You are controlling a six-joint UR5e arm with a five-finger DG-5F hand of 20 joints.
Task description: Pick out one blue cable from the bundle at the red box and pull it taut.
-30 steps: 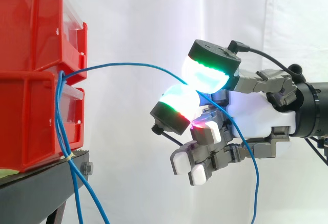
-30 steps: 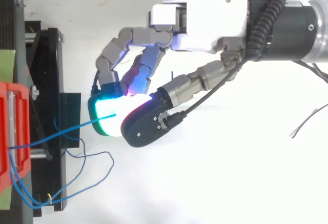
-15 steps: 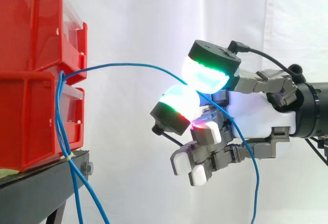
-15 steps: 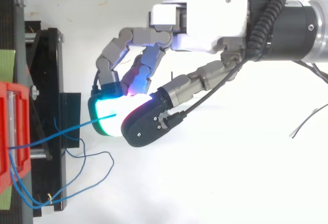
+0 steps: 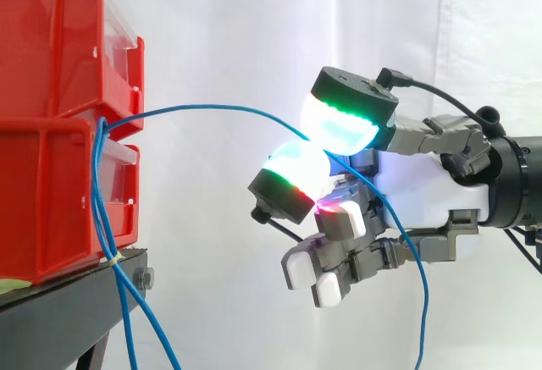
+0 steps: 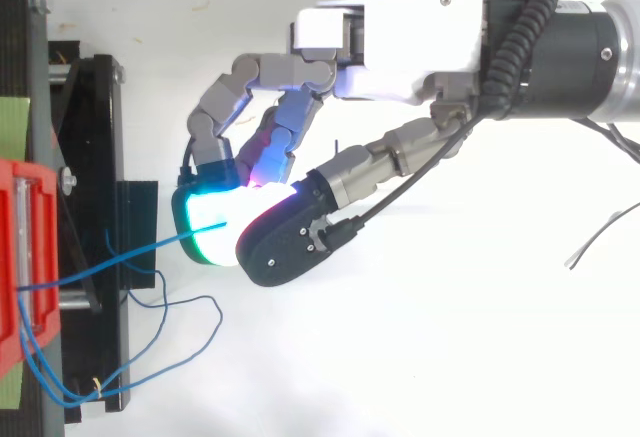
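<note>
The hand (image 5: 423, 192) pinches one blue cable (image 5: 212, 109) between its glowing pads (image 5: 343, 124), the strand bowing slack from them to the red box (image 5: 51, 184) ahead of it; picking looks done, and tautening calls for drawing straight back.

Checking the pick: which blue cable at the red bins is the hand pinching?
The arching cable, pinched in the hand, spanning from the red bins; the other cables hang slack past the black stand.

No readable text or numbers, red bins (image 5: 51, 91) apparently plain, nothing legible
</note>
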